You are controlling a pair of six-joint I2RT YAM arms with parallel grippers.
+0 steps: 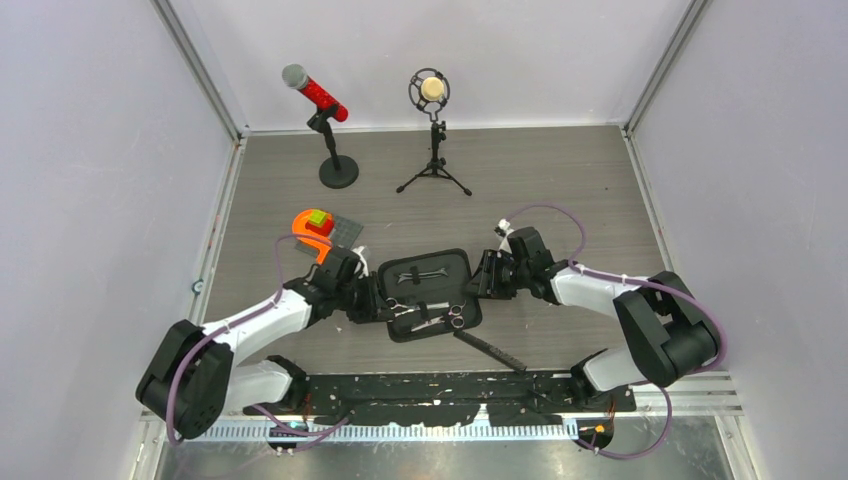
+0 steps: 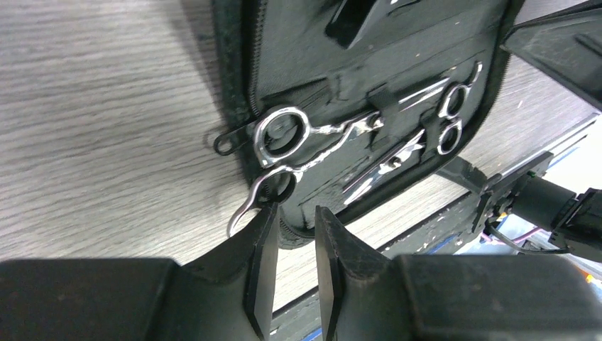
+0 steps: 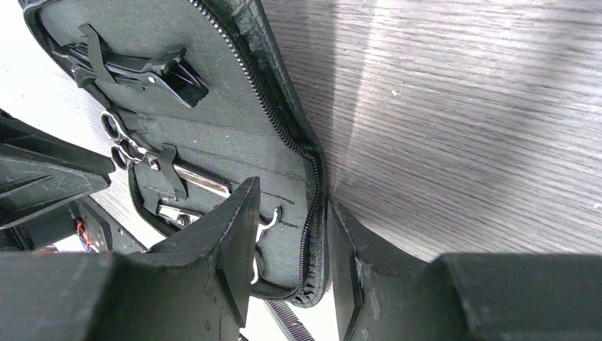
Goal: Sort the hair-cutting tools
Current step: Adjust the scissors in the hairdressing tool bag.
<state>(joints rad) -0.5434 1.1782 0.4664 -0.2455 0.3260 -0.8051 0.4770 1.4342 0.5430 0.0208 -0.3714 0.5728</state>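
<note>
The black zip case (image 1: pixel 430 262) lies open mid-table. Strapped inside are two silver scissors (image 1: pixel 401 306) (image 1: pixel 452 318) and a black hair clip (image 1: pixel 420 273). A black comb (image 1: pixel 492 350) lies on the table just in front of the case. My left gripper (image 1: pixel 372 298) is at the case's left edge, open by a narrow gap (image 2: pixel 297 220); one finger (image 2: pixel 264 238) touches the ring handle of the nearer scissors (image 2: pixel 280 135). My right gripper (image 1: pixel 484 275) is part open, its fingers straddling the case's zip rim (image 3: pixel 312 213), most likely gripping it. The right wrist view shows the clip (image 3: pixel 135 67), scissors (image 3: pixel 202 181) and comb (image 3: pixel 287 323).
A red microphone (image 1: pixel 318 95) on a round base (image 1: pixel 338 172) and a second microphone (image 1: pixel 432 90) on a tripod stand at the back. An orange holder with a green block (image 1: pixel 315 226) sits behind my left arm. Walls close both sides.
</note>
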